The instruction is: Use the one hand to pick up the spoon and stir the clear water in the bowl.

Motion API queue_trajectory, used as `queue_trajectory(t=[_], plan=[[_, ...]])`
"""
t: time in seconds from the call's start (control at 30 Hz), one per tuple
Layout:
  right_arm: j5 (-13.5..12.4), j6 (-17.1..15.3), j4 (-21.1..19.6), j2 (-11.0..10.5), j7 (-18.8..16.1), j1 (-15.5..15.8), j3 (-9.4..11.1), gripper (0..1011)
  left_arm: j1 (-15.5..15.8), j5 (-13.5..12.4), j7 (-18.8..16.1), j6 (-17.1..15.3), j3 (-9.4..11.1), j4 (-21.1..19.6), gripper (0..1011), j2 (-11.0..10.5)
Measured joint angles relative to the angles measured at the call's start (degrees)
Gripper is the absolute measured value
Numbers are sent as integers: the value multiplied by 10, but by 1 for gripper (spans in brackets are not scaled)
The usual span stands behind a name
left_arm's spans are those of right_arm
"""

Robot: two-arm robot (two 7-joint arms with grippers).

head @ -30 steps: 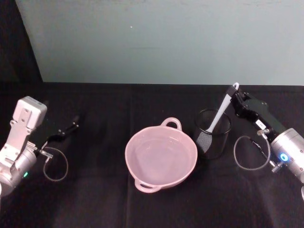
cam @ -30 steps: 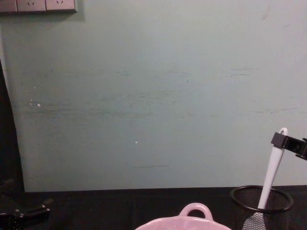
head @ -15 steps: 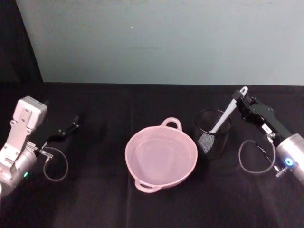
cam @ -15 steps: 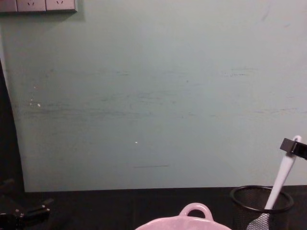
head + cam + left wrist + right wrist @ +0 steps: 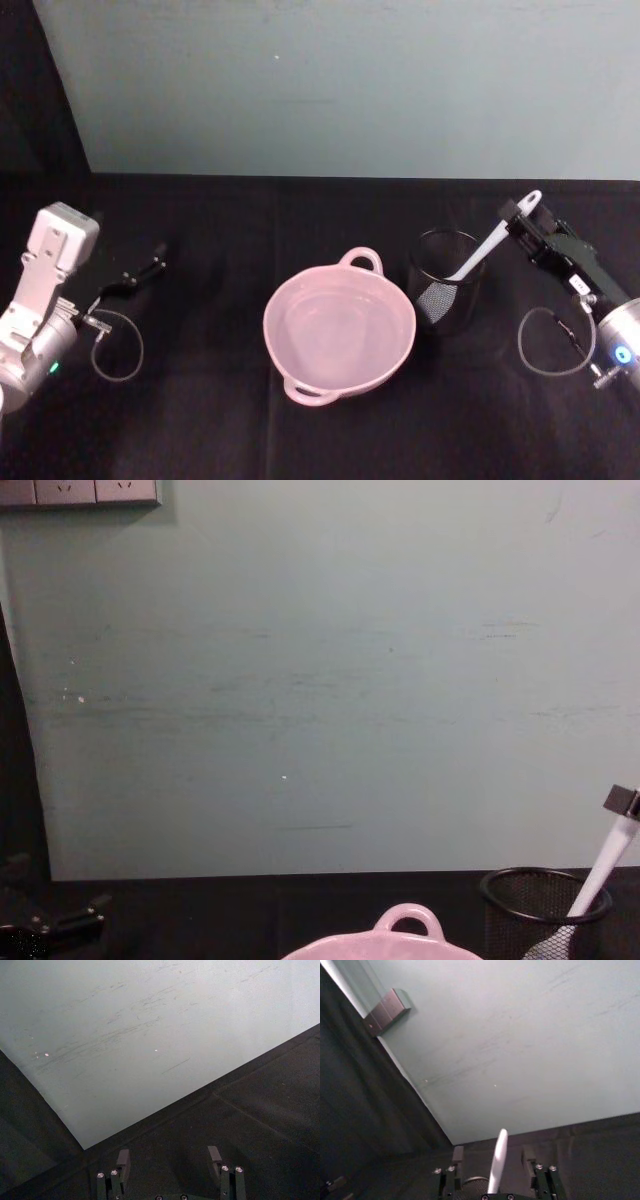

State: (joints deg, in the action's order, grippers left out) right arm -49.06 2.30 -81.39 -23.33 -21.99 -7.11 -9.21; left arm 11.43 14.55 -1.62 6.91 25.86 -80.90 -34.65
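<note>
Right of the pink bowl (image 5: pixel 339 331), my right gripper (image 5: pixel 523 221) is letting go of the white spoon (image 5: pixel 487 246) at the top of its handle, close to the loop hole. From the right wrist view the spoon (image 5: pixel 497 1162) runs up between my two fingers (image 5: pixel 457 1154), which stand wide either side of it, so it's no longer a pinch. Spoon leans hard away from the bowl; its head sits down inside the black wire-mesh cup (image 5: pixel 447 279), which stands just beside the bowl's right rim. From the chest view the handle (image 5: pixel 604 865) crosses over the cup's (image 5: pixel 545 895) far-right rim.

Step in hand, as I judge it: leave the spoon in the cup. To do it well, I open the fingers wide and draw back from the handle first, not sideways, or the head drags the mesh wall and tips the cup toward the bowl. Once the fingers are clear of the handle, I move the gripper away and let the spoon stay put. The fingers are open, so the spoon rests in the cup; go slow.

Far left of the bowl, my left gripper (image 5: pixel 150 268) is parked low over the black table (image 5: pixel 220 420), fingers (image 5: pixel 123 1160) spread and holding nothing.
</note>
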Motion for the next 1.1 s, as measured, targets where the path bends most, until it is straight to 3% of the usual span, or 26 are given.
queue_trajectory(t=[0.23, 0.33, 0.43, 0.57, 0.7, 0.73, 0.77, 0.83, 0.93, 1.1], plan=[[4, -28, -38, -17, 26, 21, -2, 904, 0, 0, 0, 0, 0, 0, 1005, 0], [9, -46, -72, -34, 39, 40, -3, 1002, 0, 0, 0, 0, 0, 0, 1005, 0], [17, -67, -113, -59, 54, 66, 0, 1003, 0, 0, 0, 0, 0, 0, 1005, 0], [51, -95, -160, -96, 90, 91, 1, 1002, 0, 0, 0, 0, 0, 0, 1005, 0], [120, -147, -200, -136, 144, 97, -12, 1003, 0, 0, 0, 0, 0, 0, 1005, 0], [152, -173, -211, -150, 166, 92, -22, 1003, 0, 0, 0, 0, 0, 0, 1005, 0], [167, -186, -215, -157, 176, 88, -28, 1002, 0, 0, 0, 0, 0, 0, 1005, 0], [199, -208, -215, -167, 189, 75, -41, 1003, 0, 0, 0, 0, 0, 0, 1005, 0], [226, -215, -195, -169, 192, 56, -51, 1002, 0, 0, 0, 0, 0, 0, 1005, 0], [250, -186, -149, -159, 188, 31, -56, 1003, 0, 0, 0, 0, 0, 0, 1005, 0]])
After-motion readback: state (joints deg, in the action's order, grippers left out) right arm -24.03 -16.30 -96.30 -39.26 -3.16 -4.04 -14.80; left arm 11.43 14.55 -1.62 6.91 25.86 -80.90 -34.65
